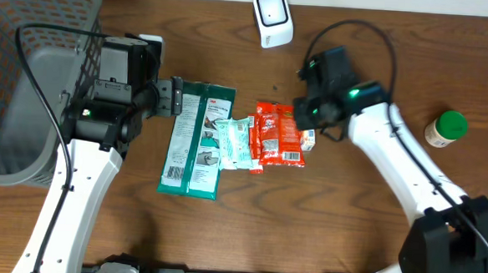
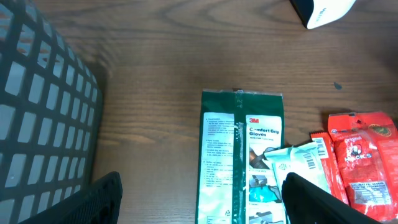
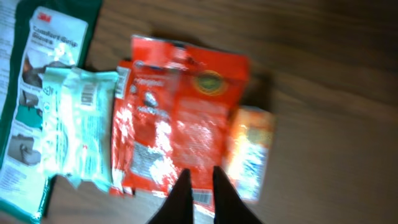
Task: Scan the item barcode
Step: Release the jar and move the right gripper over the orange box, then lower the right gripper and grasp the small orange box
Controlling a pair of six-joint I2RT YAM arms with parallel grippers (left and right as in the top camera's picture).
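Observation:
A red snack packet (image 1: 279,134) lies flat mid-table, its barcode at the near edge in the right wrist view. My right gripper (image 1: 308,115) is at the packet's right end. In its own blurred view the right gripper (image 3: 201,171) has its jaws drawn almost together, hovering above the near edge of the red packet (image 3: 186,106) beside the barcode. The white barcode scanner (image 1: 273,18) stands at the back edge. My left gripper (image 1: 177,97) is wide open over the top of a green glove package (image 1: 198,138). Nothing sits between the left gripper's (image 2: 202,179) jaws.
A pale teal-and-white packet (image 1: 235,143) overlaps the glove package and the red packet. A small orange-and-white box (image 1: 308,140) lies against the red packet's right side. A dark mesh basket (image 1: 30,75) fills the left. A green-capped bottle (image 1: 447,129) stands far right.

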